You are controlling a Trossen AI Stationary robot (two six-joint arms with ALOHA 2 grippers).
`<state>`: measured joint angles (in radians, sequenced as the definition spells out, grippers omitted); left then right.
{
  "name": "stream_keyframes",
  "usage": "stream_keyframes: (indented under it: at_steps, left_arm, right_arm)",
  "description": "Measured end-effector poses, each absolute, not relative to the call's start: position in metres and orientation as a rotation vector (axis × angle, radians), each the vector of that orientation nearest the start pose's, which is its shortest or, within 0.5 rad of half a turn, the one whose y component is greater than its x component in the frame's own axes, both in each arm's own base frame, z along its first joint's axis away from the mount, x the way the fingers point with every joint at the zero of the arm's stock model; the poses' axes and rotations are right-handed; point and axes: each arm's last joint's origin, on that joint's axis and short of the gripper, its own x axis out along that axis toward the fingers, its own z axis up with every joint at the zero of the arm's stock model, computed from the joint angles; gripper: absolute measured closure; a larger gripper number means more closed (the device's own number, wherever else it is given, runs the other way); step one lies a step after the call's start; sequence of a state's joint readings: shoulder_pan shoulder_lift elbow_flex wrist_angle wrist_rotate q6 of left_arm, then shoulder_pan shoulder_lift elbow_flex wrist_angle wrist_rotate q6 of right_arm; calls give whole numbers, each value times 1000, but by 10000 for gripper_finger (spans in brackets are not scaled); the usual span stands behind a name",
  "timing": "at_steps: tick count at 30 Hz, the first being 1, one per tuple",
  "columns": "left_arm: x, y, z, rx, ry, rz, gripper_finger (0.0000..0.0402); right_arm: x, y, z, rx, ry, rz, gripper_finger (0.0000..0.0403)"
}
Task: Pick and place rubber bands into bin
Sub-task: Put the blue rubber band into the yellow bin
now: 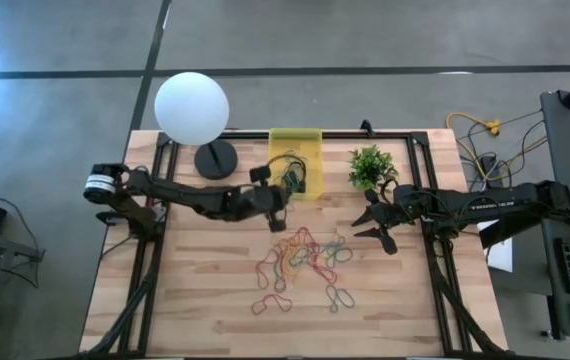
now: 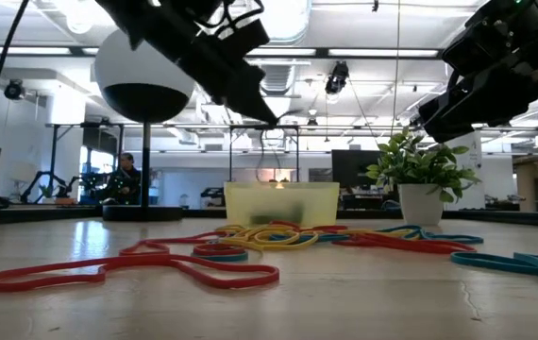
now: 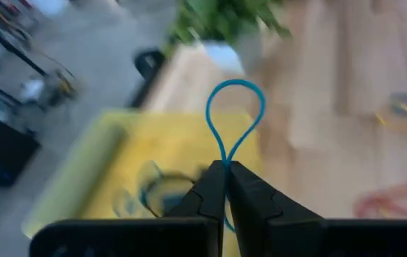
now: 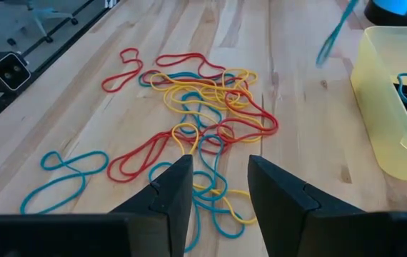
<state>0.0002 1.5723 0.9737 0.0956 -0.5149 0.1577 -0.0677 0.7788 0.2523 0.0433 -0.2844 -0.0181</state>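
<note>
Several red, yellow and blue rubber bands (image 1: 300,260) lie tangled on the wooden table, also seen in the right wrist view (image 4: 196,107). The yellow translucent bin (image 1: 295,160) stands at the far edge with some bands (image 3: 153,189) in it. My left gripper (image 3: 225,168) hovers by the bin's near side (image 1: 281,208), shut on a blue rubber band (image 3: 235,114). My right gripper (image 4: 220,178) stands open above the right side of the pile (image 1: 375,228) and touches nothing. My left gripper pinches the blue rubber band (image 3: 225,158) between its two fingertips, where the loop's two strands come together. Its fingers slant forward and down over the bin. A loop of the band (image 3: 235,93) sticks out beyond the fingertips, lifted clear of the table.
A small green plant in a white pot (image 1: 368,165) stands right of the bin. A white globe lamp (image 1: 192,108) on a black base stands to the bin's left. A black frame (image 1: 420,140) runs along the table's edges. Bare wood lies near the front edge.
</note>
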Motion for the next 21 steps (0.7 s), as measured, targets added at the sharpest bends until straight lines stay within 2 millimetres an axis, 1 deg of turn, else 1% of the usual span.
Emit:
stream_keyframes:
  at_steps: [4,7,11,14,17,21]
  left_arm:
    - [339,39,241,309,483,529,402]
    - [337,58,242,307,483,572,402]
    - [334,81,239,282,486,593,402]
    - [333,96,233,215,492,597,402]
    - [332,104,225,171,510,568,394]
    - [335,105,217,166,527,547,355]
  right_arm:
    - [159,-3,173,67,475,217,280]
    - [159,-3,173,67,475,217,280]
    - [159,-3,173,64,475,218,280]
    - [159,-3,173,64,475,218,280]
    - [159,-3,173,64,475,218,280]
    - [159,-3,173,64,476,218,282]
